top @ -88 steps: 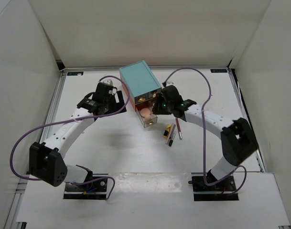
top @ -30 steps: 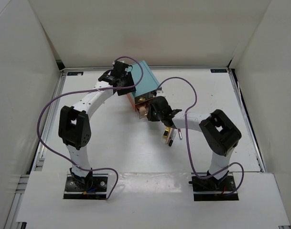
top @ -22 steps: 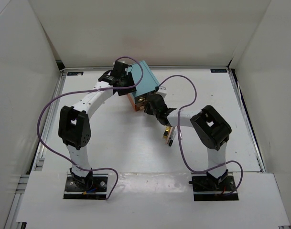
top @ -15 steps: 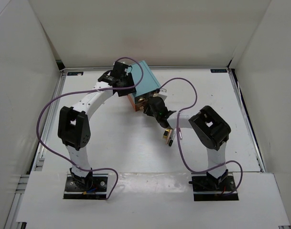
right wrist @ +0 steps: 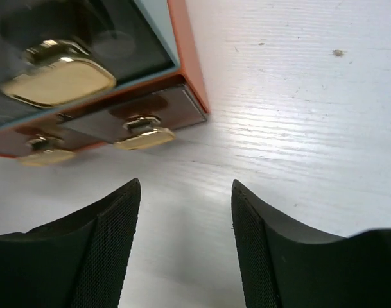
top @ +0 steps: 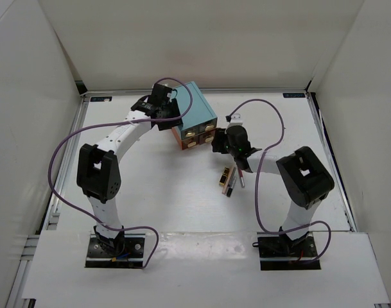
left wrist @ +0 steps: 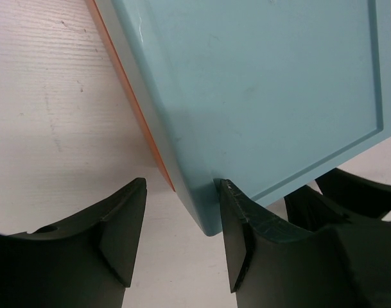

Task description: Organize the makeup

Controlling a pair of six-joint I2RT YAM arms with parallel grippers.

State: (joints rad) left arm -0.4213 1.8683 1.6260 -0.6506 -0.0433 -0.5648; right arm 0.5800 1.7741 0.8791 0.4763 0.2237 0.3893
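The teal drawer box (top: pixel 196 108) stands at the back middle, its gold-handled drawers (right wrist: pixel 144 136) pushed in. My left gripper (top: pixel 168 115) straddles the box's front left corner. It is open, and its right finger (left wrist: pixel 243 237) touches the box wall. My right gripper (top: pixel 221 142) hovers just right of the drawer fronts, open, with bare table between its fingers (right wrist: pixel 112 244). Loose makeup lies on the table in front of it: a gold lipstick tube (top: pixel 225 176), a slim black stick (top: pixel 231 186) and a thin reddish stick (top: pixel 241 174).
White walls enclose the table on three sides. A purple cable loops over each arm. The right arm's elbow (top: pixel 304 176) sits close to the right of the loose makeup. The box's orange base edge (right wrist: pixel 189 64) shows in the right wrist view.
The lower drawer, open a second ago with peach items inside, is now pushed in. My right gripper has drawn back to the right and opened wider. The left arm has moved to the box.
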